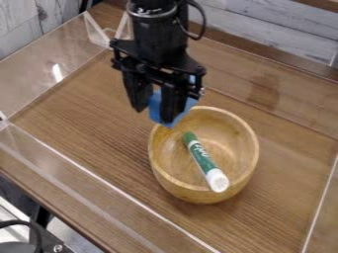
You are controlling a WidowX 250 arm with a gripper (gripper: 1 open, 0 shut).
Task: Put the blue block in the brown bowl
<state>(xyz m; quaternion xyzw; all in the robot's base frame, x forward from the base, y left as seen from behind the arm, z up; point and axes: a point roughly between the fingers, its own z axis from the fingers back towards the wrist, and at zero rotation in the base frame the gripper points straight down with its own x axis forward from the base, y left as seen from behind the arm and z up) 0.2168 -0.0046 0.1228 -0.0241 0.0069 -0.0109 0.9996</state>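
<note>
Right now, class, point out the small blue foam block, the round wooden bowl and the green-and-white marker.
small blue foam block [172,105], camera view, its exposed side.
round wooden bowl [168,176], camera view, near rim.
green-and-white marker [201,160], camera view, its barrel.
</note>
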